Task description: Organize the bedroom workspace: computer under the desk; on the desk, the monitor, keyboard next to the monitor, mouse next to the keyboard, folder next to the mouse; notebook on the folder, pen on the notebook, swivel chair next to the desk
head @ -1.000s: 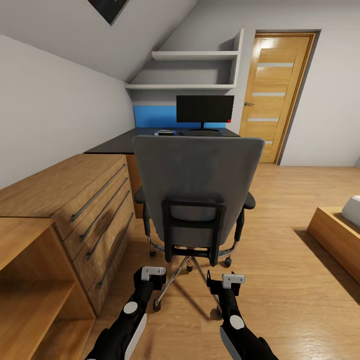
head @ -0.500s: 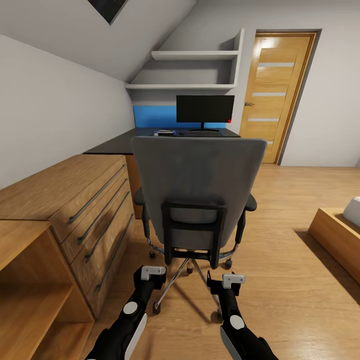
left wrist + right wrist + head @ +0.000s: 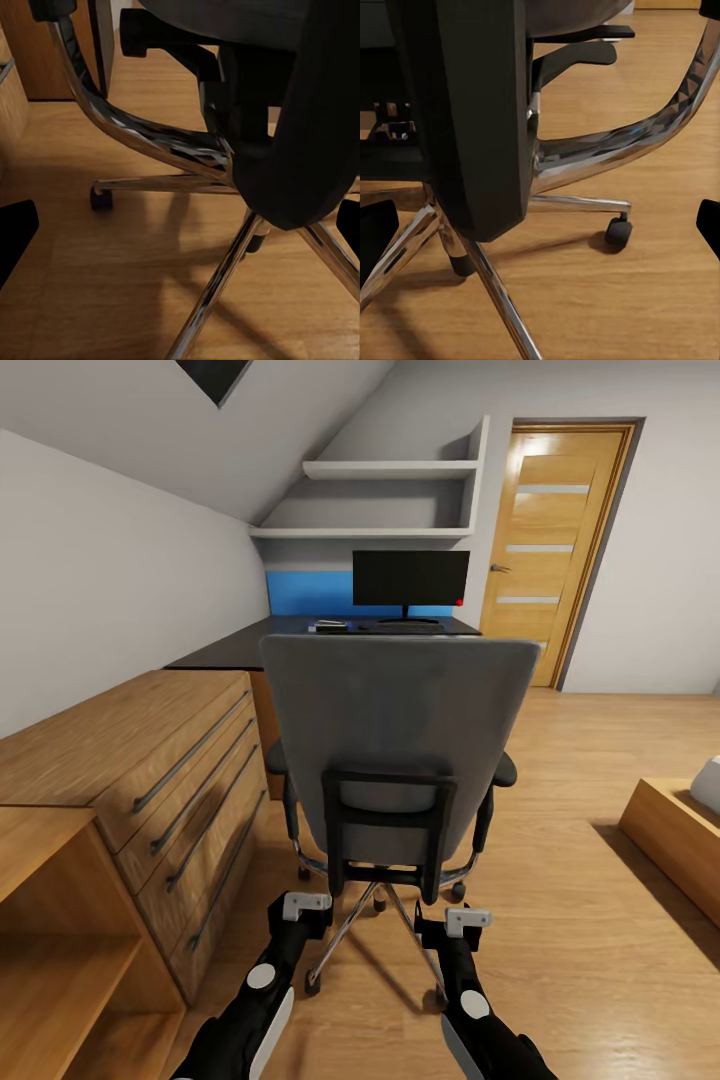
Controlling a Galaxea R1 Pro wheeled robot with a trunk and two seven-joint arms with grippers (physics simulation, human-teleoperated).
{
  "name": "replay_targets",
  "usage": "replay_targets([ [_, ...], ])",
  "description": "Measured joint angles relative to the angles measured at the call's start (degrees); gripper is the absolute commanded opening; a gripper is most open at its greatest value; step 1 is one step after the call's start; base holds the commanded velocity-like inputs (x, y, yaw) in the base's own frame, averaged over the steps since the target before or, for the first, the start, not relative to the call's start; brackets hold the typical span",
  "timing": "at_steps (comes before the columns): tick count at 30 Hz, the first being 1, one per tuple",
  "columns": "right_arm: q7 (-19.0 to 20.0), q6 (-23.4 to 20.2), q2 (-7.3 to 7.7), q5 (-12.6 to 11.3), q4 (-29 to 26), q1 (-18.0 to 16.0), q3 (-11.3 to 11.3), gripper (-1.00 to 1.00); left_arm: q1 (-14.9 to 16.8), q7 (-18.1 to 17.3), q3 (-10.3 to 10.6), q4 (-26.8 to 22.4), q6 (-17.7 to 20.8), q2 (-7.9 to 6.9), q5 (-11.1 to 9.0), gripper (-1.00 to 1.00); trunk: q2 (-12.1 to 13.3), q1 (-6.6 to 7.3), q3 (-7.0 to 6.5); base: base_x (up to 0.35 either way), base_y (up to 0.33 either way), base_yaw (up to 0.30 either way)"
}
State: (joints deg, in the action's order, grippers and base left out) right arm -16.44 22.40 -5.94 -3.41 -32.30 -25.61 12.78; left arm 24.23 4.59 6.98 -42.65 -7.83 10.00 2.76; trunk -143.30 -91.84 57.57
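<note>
Trouble could come from the wheels: in the head view the swivel chair (image 3: 392,760) stands right in front of the robot, back turned, and a crooked push may spin it or bump it into the wood drawer chest (image 3: 150,780) on the left. The left gripper (image 3: 297,909) and right gripper (image 3: 458,923) hang low behind the chair; I cannot tell from here how wide they are. Far off, the shiny black desk (image 3: 250,643) holds the flat black monitor (image 3: 410,579) and the thin keyboard (image 3: 405,626). The chair back looks soft and grey.

In the left wrist view, dark finger tips sit far apart, so this gripper is spread wide and holds nothing. A curved shiny metal bar (image 3: 142,131) and a small black castor (image 3: 101,197) are close.

In the right wrist view, the tips are spread wide too, with nothing between them. A hard black frame post (image 3: 480,112) is very near, so a finger could snag on it.
</note>
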Motion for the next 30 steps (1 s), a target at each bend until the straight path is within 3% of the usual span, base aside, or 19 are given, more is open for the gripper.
replay_targets([
  [9, 0.05, 0.00, 0.00, 0.05, 0.00, 0.00, 0.00, 1.00, 0.00, -0.20, 0.22, 0.06, 0.01, 0.00, 0.06, 1.00, 0.00, 0.00, 0.00, 0.002, 0.000, 0.000],
  [19, 0.09, 0.00, 0.00, 0.06, 0.03, 0.00, 0.00, 1.00, 0.00, -0.20, 4.23, 0.21, 0.01, 0.00, 0.02, 1.00, 0.00, 0.00, 0.00, 0.000, 0.000, 0.000],
  [30, 0.09, 0.00, 0.05, 0.06, 0.07, 0.00, 0.00, 1.00, 0.00, -0.19, 5.22, 0.24, 0.01, 0.00, 0.02, 1.00, 0.00, 0.00, 0.00, 0.000, 0.000, 0.000],
])
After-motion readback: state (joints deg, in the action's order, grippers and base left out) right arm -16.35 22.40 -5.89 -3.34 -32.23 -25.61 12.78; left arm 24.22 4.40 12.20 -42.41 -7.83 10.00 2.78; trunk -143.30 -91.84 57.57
